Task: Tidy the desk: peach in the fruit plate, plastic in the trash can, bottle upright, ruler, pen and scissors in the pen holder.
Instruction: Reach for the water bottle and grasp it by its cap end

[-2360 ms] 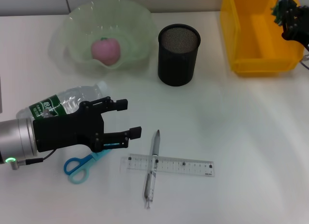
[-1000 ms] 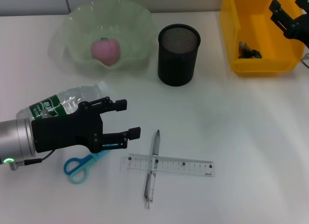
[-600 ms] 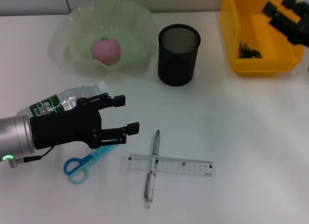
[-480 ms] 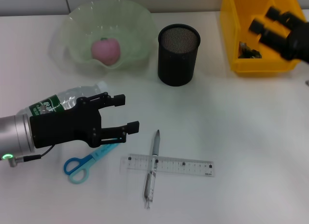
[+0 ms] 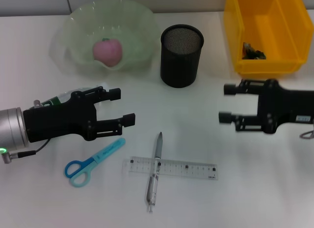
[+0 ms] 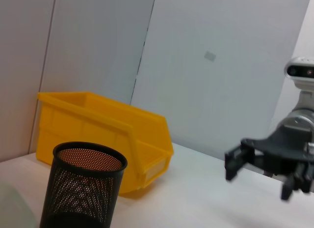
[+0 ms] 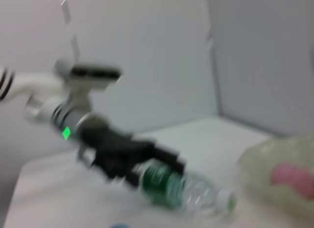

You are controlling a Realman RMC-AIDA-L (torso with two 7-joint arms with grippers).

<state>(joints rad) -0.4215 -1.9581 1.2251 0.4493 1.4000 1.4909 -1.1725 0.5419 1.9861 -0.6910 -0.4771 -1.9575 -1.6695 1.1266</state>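
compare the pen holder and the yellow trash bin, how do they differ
The pen holder is a round black mesh cup; the trash bin is a boxy yellow solid-walled tub. The pen holder stands near the table's middle, the trash bin at the far right corner. The trash bin is wider and has a dark scrap inside; nothing sticks out of the pen holder. Both stand upright, open-topped.

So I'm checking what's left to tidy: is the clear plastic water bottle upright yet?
No, the clear plastic water bottle lies on its side on the white desk, under the open left gripper.
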